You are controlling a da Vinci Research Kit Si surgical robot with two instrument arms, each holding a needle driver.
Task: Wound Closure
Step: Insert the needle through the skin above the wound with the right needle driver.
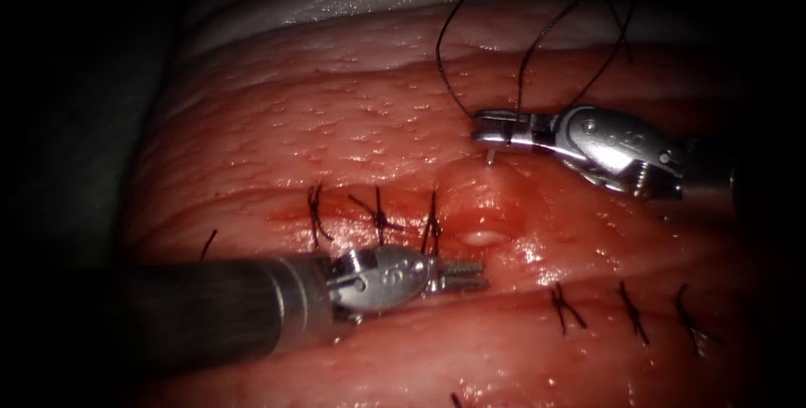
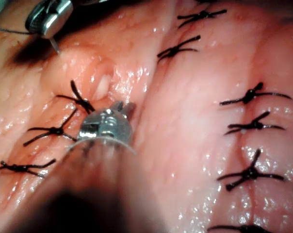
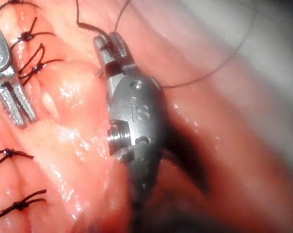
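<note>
Nearest us, the left arm's steel end effector (image 1: 466, 274) lies just below the stitched cut, its jaws slightly parted and grasping nothing. We see the right arm's end effector (image 1: 487, 129) clenched on the thin curved steel needle (image 1: 489, 156), whose tip meets the glistening pink tissue (image 1: 336, 114) above the cut's unstitched part, while black thread (image 1: 445, 72) loops upward.

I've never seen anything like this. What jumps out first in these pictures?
Probably the right tool, above the unstitched stretch of the cut, with its jaws shut on the needle, whose short visible end points down at a raised bump of tissue. Black thread loops up behind it. Lower left, the left tool lies against the tissue, jaws slightly parted and holding nothing, beside a row of dark stitches.
</note>
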